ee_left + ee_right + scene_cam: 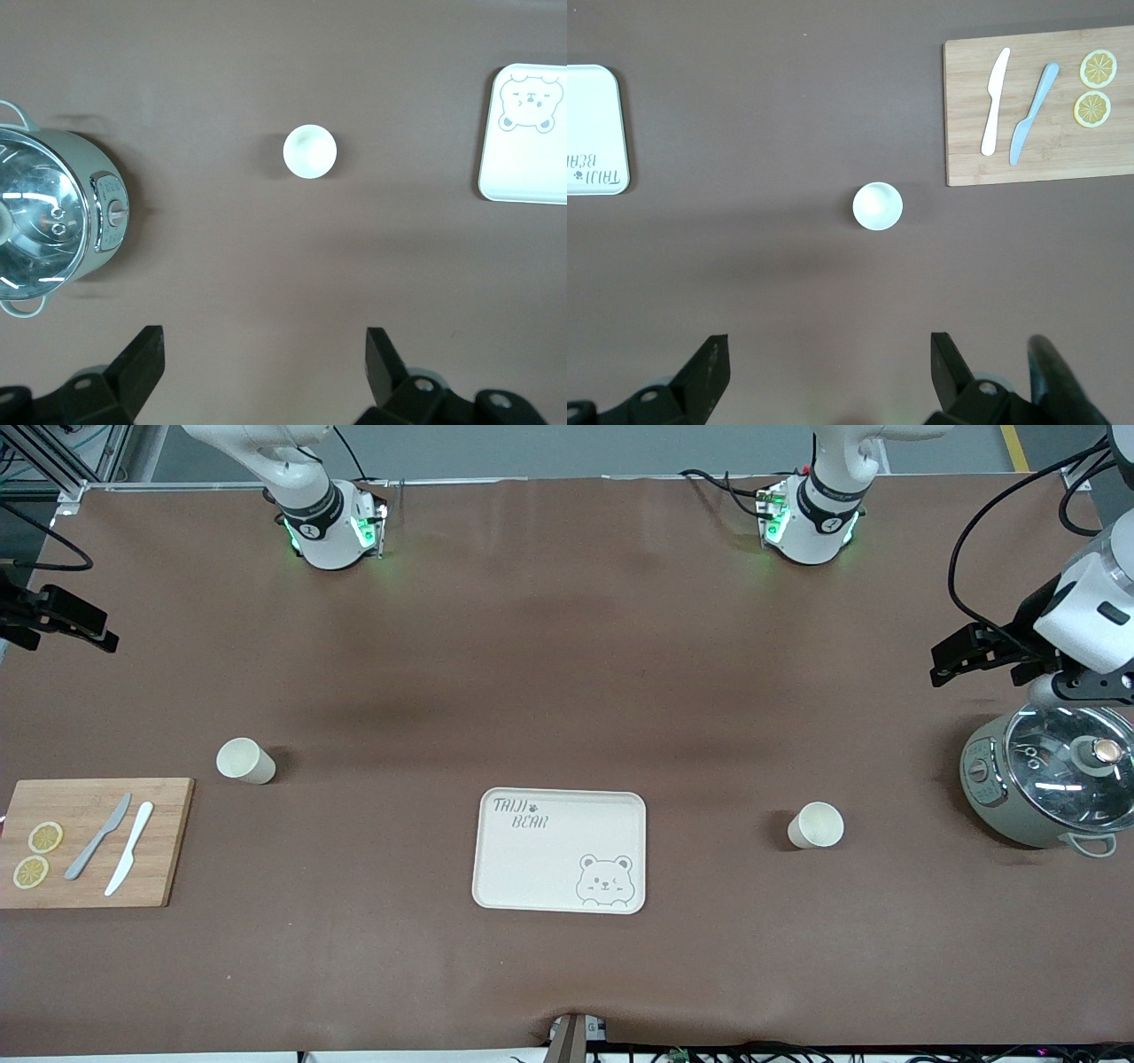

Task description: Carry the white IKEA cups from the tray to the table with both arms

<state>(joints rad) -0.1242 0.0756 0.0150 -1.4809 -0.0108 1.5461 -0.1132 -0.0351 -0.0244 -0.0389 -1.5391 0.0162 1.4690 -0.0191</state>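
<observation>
Two white IKEA cups stand upright on the brown table, one on each side of the bear tray (549,859). One cup (245,761) (877,205) is toward the right arm's end, beside the cutting board. The other cup (816,825) (309,150) is toward the left arm's end, beside the pot. My right gripper (104,636) (827,354) hangs open and empty high above the table by its cup. My left gripper (941,666) (263,350) also hangs open and empty, high up in the air off to the side of the pot.
A bamboo cutting board (159,841) (966,142) carries two knives (113,849) and two lemon slices (37,855). A grey-green pot with a glass lid (1045,784) (53,221) stands at the left arm's end. The tray shows at the edge of both wrist views (532,168) (589,106).
</observation>
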